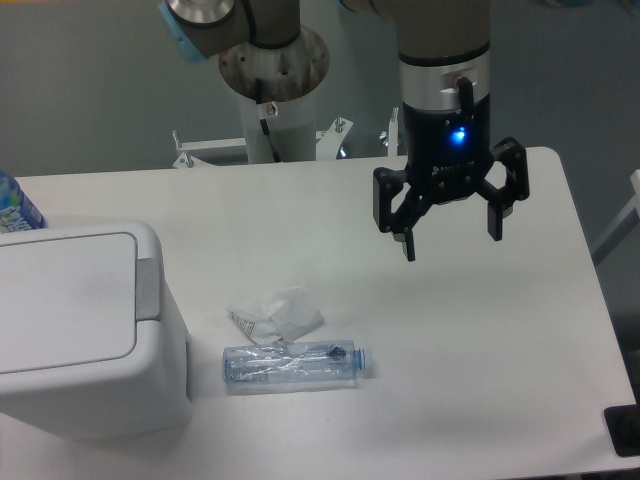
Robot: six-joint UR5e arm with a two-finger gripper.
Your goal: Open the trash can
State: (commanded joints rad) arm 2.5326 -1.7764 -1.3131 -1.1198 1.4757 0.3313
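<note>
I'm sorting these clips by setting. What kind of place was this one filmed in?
Probably a robotics lab or test bench: a robot arm with an open claw hangs over a plain white table set with a white trash can, a crushed plastic bottle and crumpled paper.

The trash can (80, 330) runs off the left edge, so its full width and the far side of its lid cannot be seen — only the right part with the grey tab shows. A blue-labelled bottle (14, 205) behind it is cut by the same edge and partly hidden by the bin. The arm above the gripper (451, 240) leaves the top of the frame. A dark object (625, 432) at the lower right corner is cropped — unidentifiable.
</note>
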